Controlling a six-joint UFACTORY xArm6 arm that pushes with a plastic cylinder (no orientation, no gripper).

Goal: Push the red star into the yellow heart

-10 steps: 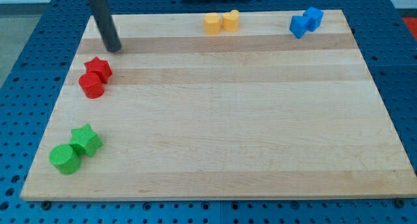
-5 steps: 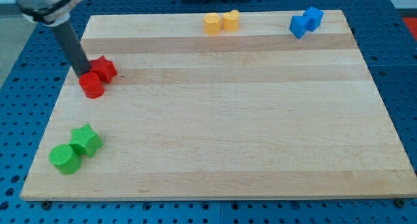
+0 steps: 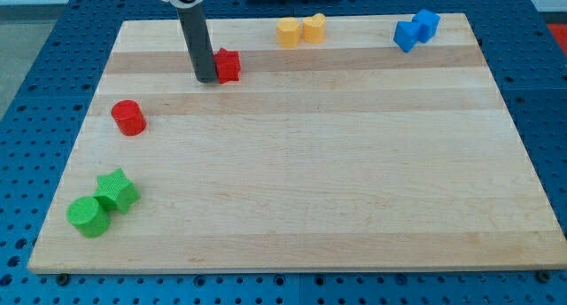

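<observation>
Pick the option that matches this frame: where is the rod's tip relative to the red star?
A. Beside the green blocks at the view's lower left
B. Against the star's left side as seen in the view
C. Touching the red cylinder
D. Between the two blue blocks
B. My tip sits right against the view's left side of the red star, far from the red cylinder and well left of the yellow heart.

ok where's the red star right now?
The red star sits in the board's upper left, touching the right side of my tip, with the yellow heart further up and right and the red cylinder down-left.
</observation>
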